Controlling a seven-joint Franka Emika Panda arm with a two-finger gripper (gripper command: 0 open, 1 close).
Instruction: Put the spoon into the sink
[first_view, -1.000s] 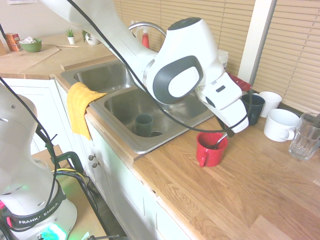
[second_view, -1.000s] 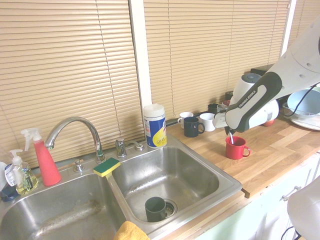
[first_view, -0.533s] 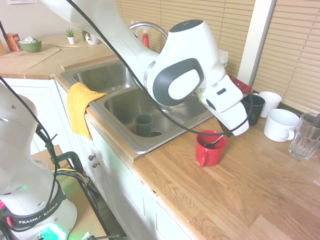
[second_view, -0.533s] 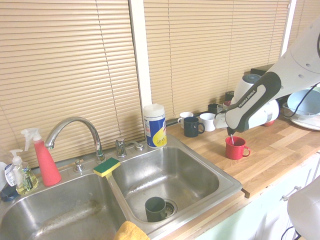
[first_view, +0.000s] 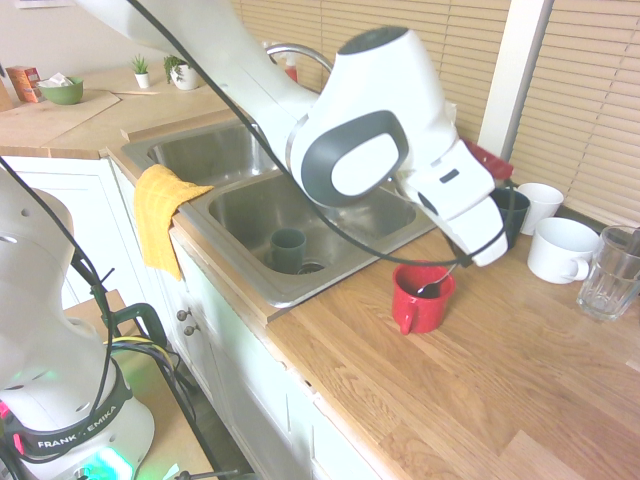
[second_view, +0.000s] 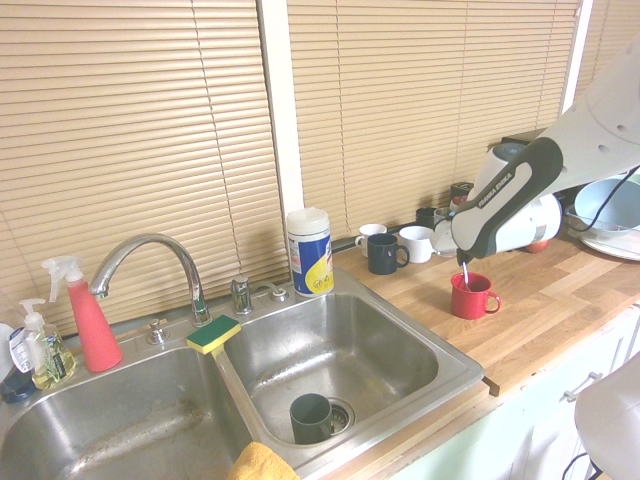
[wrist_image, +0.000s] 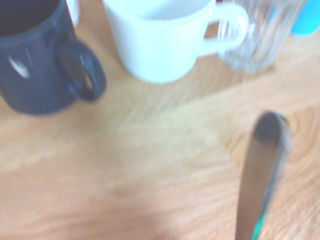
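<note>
Second exterior view: the claw (second_view: 461, 257) is closed on the spoon (second_view: 465, 274), whose long axis runs steeply down from it into the mug (second_view: 469, 301).

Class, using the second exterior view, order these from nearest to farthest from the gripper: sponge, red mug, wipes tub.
1. Red mug, on the counter just below the gripper.
2. Wipes tub, behind the sink's right basin.
3. Sponge, between the basins near the faucet.
</note>
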